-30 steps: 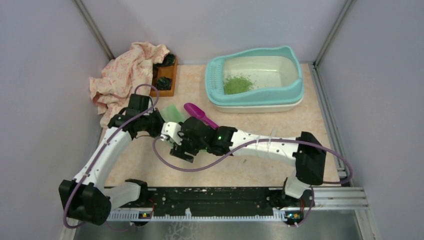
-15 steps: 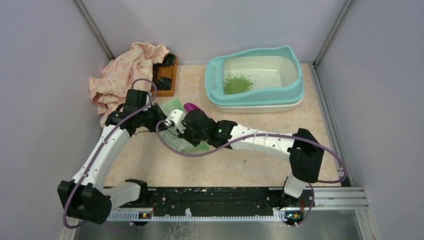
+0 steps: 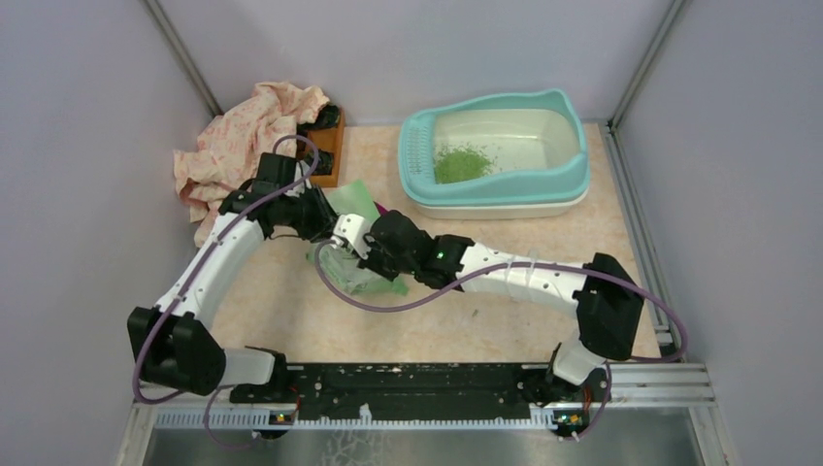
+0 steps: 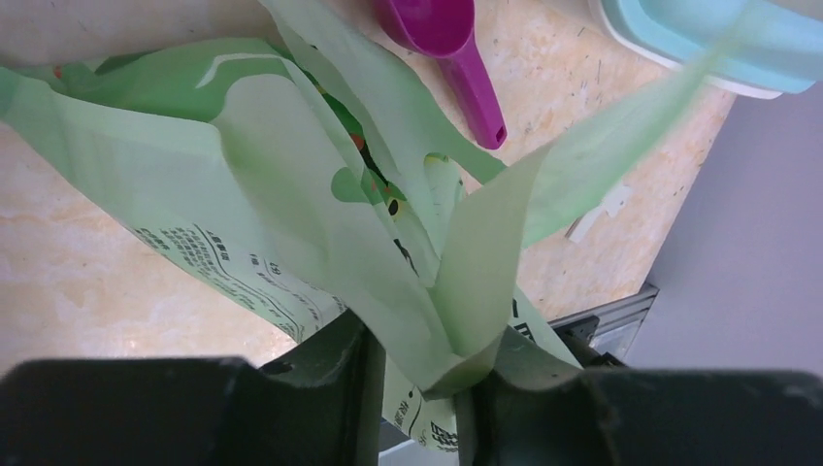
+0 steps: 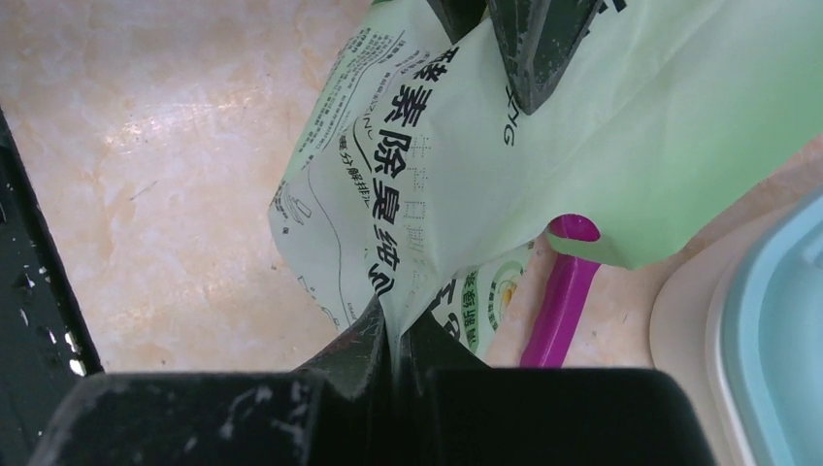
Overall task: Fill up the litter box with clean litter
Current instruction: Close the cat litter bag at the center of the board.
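Observation:
The litter box [image 3: 573, 160], teal-rimmed with a cream basin, stands at the back right. A small pile of clean litter [image 3: 461, 162] lies in its left part. Left of it, a pale green printed bag [image 3: 354, 248] hangs between both grippers. My left gripper [image 4: 417, 379] is closing on a folded upper edge of the bag [image 4: 291, 194]. My right gripper [image 5: 393, 340] is shut on a thin edge of the bag [image 5: 505, 146]. The left gripper's fingers [image 5: 534, 39] show above the bag in the right wrist view. A purple scoop [image 4: 456, 39] lies on the table under the bag.
A pink patterned cloth [image 3: 243, 146] is heaped at the back left, partly over a small brown wooden tray [image 3: 325, 155] with dark items. Grey walls close in both sides. A black rail [image 3: 437, 383] runs along the near edge.
The right gripper has shut on the bag. The left gripper moved toward the back and is taking a new hold. The bag has been raised and now covers most of the scoop from above.

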You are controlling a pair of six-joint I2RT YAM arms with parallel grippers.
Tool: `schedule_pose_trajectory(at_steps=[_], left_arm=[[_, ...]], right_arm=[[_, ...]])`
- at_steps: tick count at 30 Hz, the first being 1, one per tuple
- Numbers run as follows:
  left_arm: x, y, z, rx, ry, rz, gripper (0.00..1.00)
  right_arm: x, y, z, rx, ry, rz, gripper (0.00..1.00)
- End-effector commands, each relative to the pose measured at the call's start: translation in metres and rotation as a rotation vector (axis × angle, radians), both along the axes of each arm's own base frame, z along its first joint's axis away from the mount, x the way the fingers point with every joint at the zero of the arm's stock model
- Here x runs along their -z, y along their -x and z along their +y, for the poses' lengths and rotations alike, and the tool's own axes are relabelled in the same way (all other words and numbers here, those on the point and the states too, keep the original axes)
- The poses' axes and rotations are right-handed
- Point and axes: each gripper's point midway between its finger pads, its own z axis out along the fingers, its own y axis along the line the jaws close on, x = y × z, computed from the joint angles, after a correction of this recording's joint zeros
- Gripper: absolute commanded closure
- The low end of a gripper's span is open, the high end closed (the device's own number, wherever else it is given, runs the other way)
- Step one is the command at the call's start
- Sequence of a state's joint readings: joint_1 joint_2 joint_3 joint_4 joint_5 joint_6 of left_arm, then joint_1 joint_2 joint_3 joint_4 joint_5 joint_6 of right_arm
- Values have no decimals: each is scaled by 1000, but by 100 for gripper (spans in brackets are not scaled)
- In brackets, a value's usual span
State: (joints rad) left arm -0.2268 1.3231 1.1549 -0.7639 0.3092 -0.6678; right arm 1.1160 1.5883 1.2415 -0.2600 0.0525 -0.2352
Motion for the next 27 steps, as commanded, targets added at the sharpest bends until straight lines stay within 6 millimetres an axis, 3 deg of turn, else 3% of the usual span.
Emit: schedule_pose_trajectory(at_steps=[1, 3, 11, 19, 26, 27], left_arm=[[3, -17, 15, -11, -85, -38, 81], [4, -15, 16, 1, -101, -30, 100], [-5, 11, 35, -6, -182, -2, 100], [5, 45, 40, 5, -175, 17, 97], [4, 39, 33, 23, -147, 9, 98], [3, 37, 32, 25, -146, 4, 98]], right_arm=[[-39, 16, -4, -68, -67, -39, 100], [-40, 16, -6, -69, -65, -43, 100], [-34, 20, -27, -50, -41, -61, 100], [-25, 40, -47, -31, -92, 17, 100], [-61, 22, -100, 314, -181, 81, 100], [-60, 19, -109, 385, -180, 101, 89]])
